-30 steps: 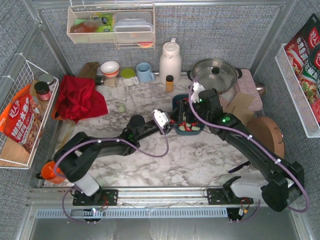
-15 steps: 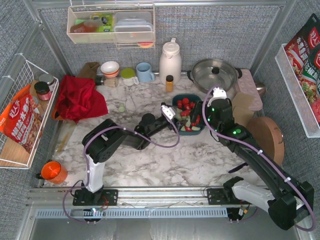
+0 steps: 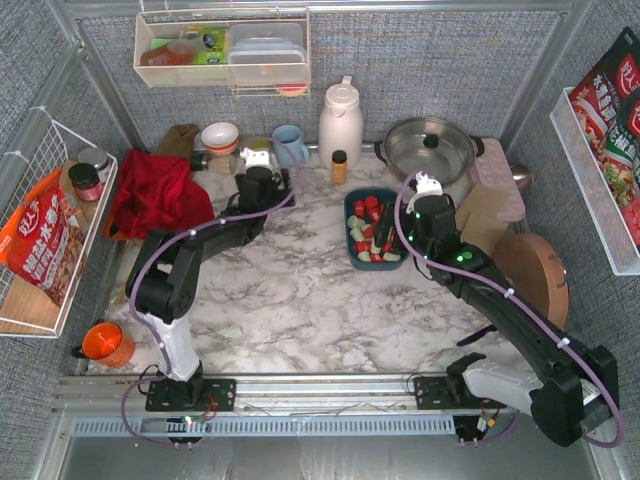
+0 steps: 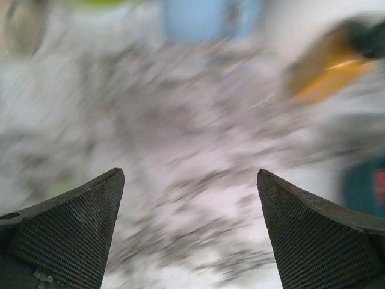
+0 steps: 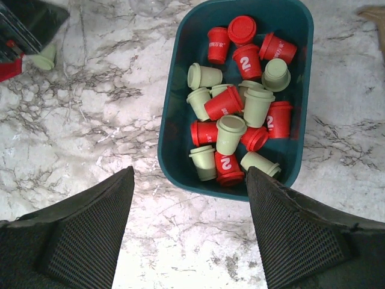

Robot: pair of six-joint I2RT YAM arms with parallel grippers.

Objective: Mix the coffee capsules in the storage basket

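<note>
The left gripper [image 4: 189, 173], its jaws now wide apart and empty, is swinging away from the basket [image 5: 171, 138] toward the mug [image 3: 290, 145] at the tabletop's far edge. The right gripper [image 5: 189, 171] is hovering, jaws apart, above the basket's right side. The capsules [image 5: 231, 129] are lying inside it.

We look in on a mock kitchen built inside a robotics test cell. A marble-patterned bench [image 3: 300, 300] carries a lidded steel pot [image 3: 430, 148], a white thermal jug [image 3: 340, 122], a blue mug [image 3: 290, 143], a bowl [image 3: 219, 136] and a red cloth [image 3: 160, 195]. A white wire basket [image 3: 55, 135] holds a snack packet [image 3: 40, 240], and a clear shelf bin [image 3: 150, 75] hangs on the back wall. Grey fabric panels [image 3: 420, 70] in a bare metal frame enclose it. We also see the left arm [image 3: 190, 260] and right arm [image 3: 500, 300] bolted to a rail [image 3: 330, 385] at the bench's near edge.
</note>
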